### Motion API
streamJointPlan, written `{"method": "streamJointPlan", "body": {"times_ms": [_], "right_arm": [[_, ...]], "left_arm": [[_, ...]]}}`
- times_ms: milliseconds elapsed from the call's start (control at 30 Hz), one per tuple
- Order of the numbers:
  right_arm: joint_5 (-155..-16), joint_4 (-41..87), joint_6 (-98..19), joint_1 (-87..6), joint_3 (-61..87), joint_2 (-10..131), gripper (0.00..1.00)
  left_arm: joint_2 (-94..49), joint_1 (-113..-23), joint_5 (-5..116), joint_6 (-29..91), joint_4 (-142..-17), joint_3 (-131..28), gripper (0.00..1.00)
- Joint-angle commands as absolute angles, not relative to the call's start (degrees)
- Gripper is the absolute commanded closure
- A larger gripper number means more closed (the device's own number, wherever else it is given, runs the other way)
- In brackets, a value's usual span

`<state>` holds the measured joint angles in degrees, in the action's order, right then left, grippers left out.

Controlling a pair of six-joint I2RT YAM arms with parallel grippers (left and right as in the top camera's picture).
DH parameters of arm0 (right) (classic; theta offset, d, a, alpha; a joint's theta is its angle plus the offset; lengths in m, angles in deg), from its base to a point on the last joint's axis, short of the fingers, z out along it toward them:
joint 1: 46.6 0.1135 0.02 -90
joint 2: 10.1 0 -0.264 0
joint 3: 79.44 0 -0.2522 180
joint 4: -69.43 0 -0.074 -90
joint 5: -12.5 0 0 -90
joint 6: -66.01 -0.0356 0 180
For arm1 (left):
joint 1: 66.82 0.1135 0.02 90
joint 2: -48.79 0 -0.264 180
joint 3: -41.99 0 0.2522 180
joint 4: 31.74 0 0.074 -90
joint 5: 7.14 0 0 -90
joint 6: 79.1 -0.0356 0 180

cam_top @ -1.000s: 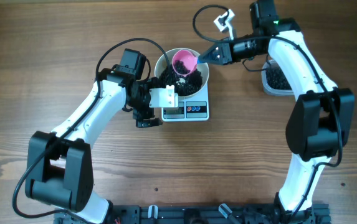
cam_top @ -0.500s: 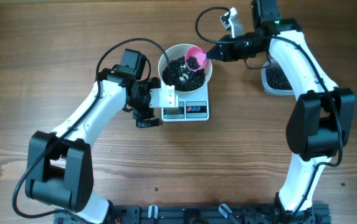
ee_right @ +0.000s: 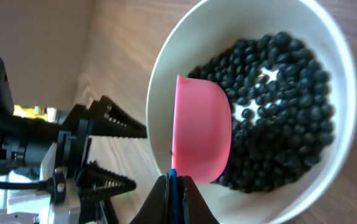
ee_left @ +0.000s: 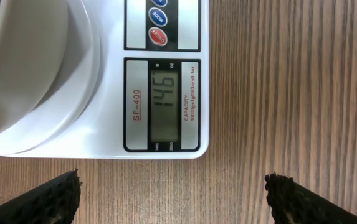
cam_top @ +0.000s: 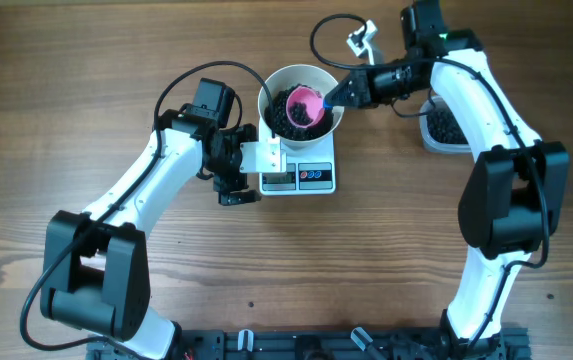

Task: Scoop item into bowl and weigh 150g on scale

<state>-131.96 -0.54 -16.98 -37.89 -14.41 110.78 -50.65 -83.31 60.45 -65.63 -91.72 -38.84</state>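
On the wooden counter (cam_top: 86,80), the left claw (cam_top: 238,172) lay just beside the left edge of the scale (cam_top: 306,178), its two fingers spread wide apart and holding nothing; in the left wrist view the dark fingertips (ee_left: 47,199) framed the front of the scale from either side without touching it. The scale, a small white square unit, stood near the middle of the counter, and its grey display (ee_left: 164,102) showed the digits 146, with a blue and a red round button beside it. The white bowl (cam_top: 296,72) sat on top of the scale, overhanging the platform toward the rear. Inside the bowl lay the black beans (cam_top: 281,115), a loose, shiny heap covering most of the bottom, with patches of white bowl showing between them in the right wrist view. The pink scoop (cam_top: 306,103) was within the bowl's rim, over the beans; the right wrist view showed it tipped on its side, its rounded back turned to the camera. The right claw (cam_top: 338,95) reached in from the right with its fingers pressed together on the scoop's thin blue handle. Farther right, partly hidden under the right arm, stood a clear tub (cam_top: 444,128) holding more of the same beans, well apart from the scale.
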Motion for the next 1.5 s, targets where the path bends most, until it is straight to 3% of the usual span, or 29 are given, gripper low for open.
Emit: {"method": "streamJointPlan", "body": {"times_ms": [0,800,967,1333,1467], "right_arm": [[-134.6,-0.8,-14.8,-36.1,-14.1,111.5,0.95],[-137.2,-4.6,-14.5,-34.2,-14.1,111.5,0.96],[-133.2,2.1,-18.3,-34.7,-14.5,111.5,0.96],[-120.5,2.1,-15.0,-35.3,-19.0,103.2,0.96],[-118.1,3.0,-19.6,-35.4,-19.0,103.1,0.96]], "left_arm": [[-51.2,-83.2,59.3,-66.7,-91.7,-38.4,0.0],[-51.2,-83.2,59.3,-66.7,-91.7,-38.4,0.0],[-51.2,-83.2,59.3,-66.7,-91.7,-38.4,0.0],[-51.2,-83.2,59.3,-66.7,-91.7,-38.4,0.0],[-51.2,-83.2,59.3,-66.7,-91.7,-38.4,0.0]]}}
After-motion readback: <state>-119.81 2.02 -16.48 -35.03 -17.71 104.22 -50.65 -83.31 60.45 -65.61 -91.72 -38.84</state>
